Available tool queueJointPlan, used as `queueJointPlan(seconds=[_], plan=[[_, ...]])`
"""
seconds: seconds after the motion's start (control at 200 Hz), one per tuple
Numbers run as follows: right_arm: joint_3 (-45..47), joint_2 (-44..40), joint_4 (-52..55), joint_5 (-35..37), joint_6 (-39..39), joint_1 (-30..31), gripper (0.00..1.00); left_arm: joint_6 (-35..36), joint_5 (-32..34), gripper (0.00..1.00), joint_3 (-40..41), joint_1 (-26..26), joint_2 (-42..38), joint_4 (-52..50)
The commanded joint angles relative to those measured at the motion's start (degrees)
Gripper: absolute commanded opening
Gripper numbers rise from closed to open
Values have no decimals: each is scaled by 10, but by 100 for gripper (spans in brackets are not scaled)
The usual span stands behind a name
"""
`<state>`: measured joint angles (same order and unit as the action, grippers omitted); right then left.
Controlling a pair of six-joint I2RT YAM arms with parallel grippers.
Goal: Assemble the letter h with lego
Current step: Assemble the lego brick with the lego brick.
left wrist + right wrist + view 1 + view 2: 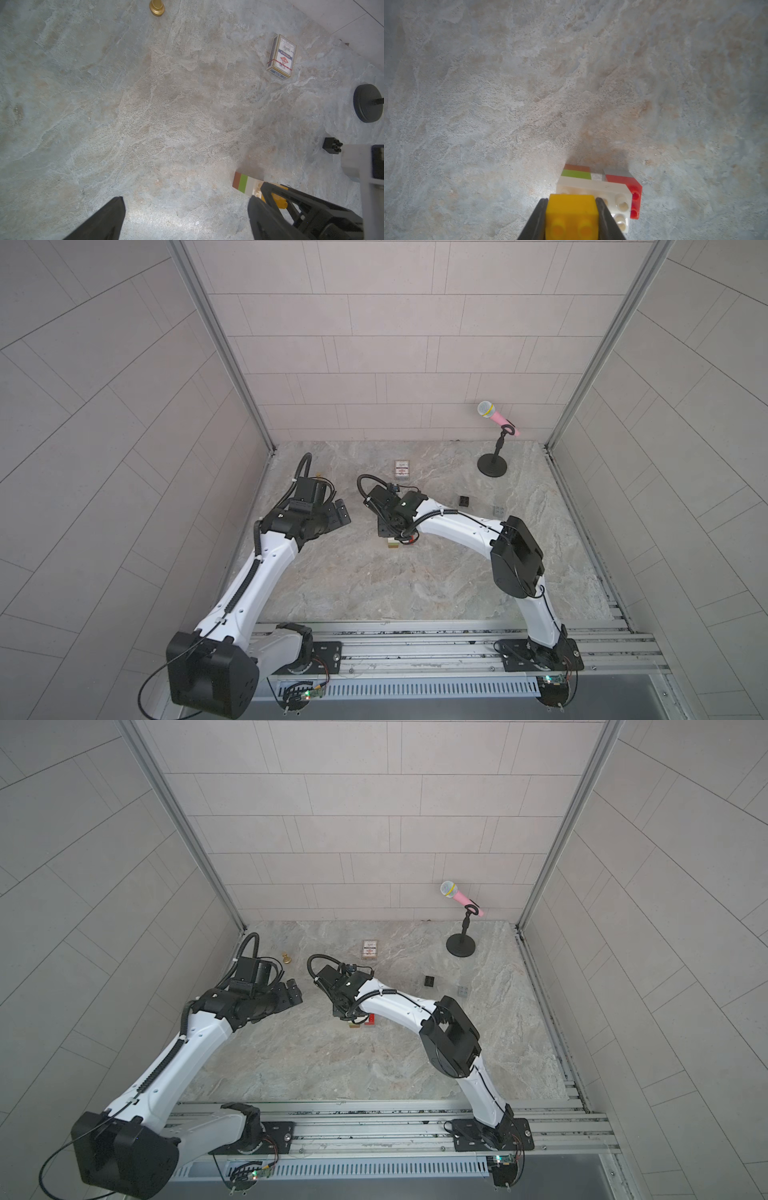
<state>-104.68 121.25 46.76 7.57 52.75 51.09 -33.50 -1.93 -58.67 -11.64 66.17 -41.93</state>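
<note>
1. Well, the left gripper (186, 201) is wide open and holds nothing. It hangs at about nine o'clock from the letter h (392, 544), apart from it. So nothing stops that figure from sliding on the grey stone-look table (374, 593).
2. The letter h lies in the middle of the table, not finished.
3. The right gripper (571, 199) squeezes the small yellow studded plastic brick (572, 216) by two sides, right against the long white plastic brick (591, 184). I think a push here could shove the whole figure away, or seat the yellow brick crooked. A hard push might pop off the square red plastic brick (635, 193) of the leg.
4. The small black studded plastic brick (464, 501) sits loose at about two o'clock from the figure, well apart. A swinging arm could knock it away.
</note>
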Motion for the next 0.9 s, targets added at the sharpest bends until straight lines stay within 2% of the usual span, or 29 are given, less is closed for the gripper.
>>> queueJointPlan(seconds=[0.0, 0.605, 0.691, 0.896], plan=[[-5, 9, 17, 8, 15, -1, 0, -1, 1, 100, -13, 2, 0, -9], [-6, 24, 18, 0, 17, -1, 5, 0, -4, 100, -14, 2, 1, -8], [-7, 26, 19, 1, 14, -1, 16, 1, -5, 100, -14, 2, 0, -8], [-11, 27, 23, 12, 6, -1, 28, 2, -8, 100, -14, 1, -1, -7]])
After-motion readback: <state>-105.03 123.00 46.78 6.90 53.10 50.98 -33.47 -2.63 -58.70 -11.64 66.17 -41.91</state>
